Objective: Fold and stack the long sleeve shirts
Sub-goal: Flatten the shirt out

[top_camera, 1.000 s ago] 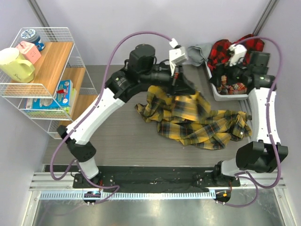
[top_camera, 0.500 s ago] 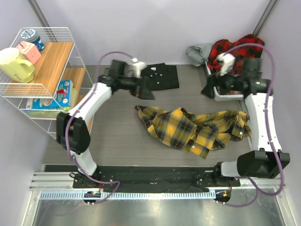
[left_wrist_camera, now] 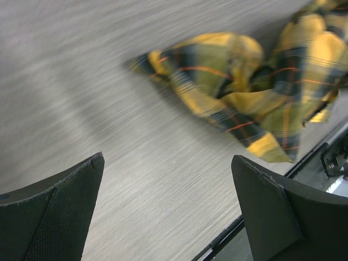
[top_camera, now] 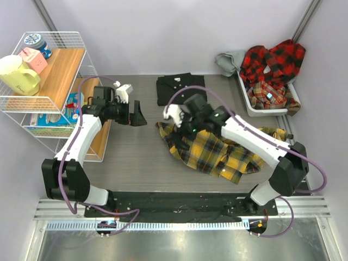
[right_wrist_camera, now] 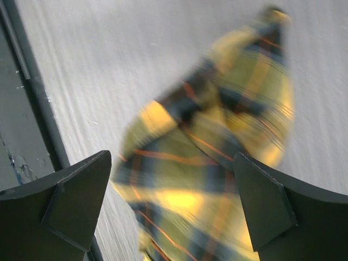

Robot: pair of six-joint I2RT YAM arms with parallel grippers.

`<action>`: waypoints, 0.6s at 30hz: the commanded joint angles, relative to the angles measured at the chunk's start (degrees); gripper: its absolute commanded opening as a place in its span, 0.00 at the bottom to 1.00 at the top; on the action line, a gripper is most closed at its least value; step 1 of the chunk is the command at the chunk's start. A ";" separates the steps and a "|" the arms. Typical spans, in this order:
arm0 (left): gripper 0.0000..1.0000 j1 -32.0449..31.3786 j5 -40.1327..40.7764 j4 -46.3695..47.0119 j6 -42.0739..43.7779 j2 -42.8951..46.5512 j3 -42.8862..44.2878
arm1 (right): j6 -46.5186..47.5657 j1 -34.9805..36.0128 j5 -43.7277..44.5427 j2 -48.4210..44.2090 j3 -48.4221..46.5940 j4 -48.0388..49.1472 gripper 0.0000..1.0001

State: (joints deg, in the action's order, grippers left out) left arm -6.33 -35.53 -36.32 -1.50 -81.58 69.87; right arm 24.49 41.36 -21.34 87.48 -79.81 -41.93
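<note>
This is a robotics lab cell, a staged test bench rather than a home. A white-and-black left arm [top_camera: 81, 140] and right arm [top_camera: 255, 141] are bolted to a black base plate [top_camera: 179, 204] beside aluminium rails [top_camera: 60, 209], trailing purple cables [top_camera: 324, 176]. Plain lavender walls [top_camera: 179, 32] box in the grey table [top_camera: 136, 163]. Props stand by: a wire shelf rack [top_camera: 57, 68] holding a yellow mug [top_camera: 19, 75], and a grey bin [top_camera: 266, 112] heaped with red plaid shirts [top_camera: 272, 60].

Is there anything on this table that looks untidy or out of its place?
Yes. The yellow plaid shirt lies crumpled mid-table, not spread flat. Red plaid shirts spill over the rim of the white bin. The black shirt looks neatly folded.
</note>
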 commanded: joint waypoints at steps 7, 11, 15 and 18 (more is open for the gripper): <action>1.00 1.32 6.26 2.39 -2.90 2.74 -4.38 | -6.11 12.78 17.46 9.28 2.99 9.59 1.00; 1.00 1.32 6.17 3.27 -2.37 3.88 -6.67 | -5.07 12.69 24.50 11.57 1.85 9.41 0.92; 1.00 1.23 4.86 5.20 -2.63 3.71 -7.90 | -1.04 12.43 25.65 9.91 -0.69 7.41 0.45; 0.98 1.14 3.45 7.74 -2.81 3.18 -8.69 | 1.96 11.11 24.69 6.58 -3.68 3.11 0.01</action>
State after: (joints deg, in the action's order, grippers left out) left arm -4.99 -30.15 -33.63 -4.08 -79.46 62.11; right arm 22.79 53.69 1.02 100.27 -77.97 -35.73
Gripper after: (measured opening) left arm 0.991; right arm 0.171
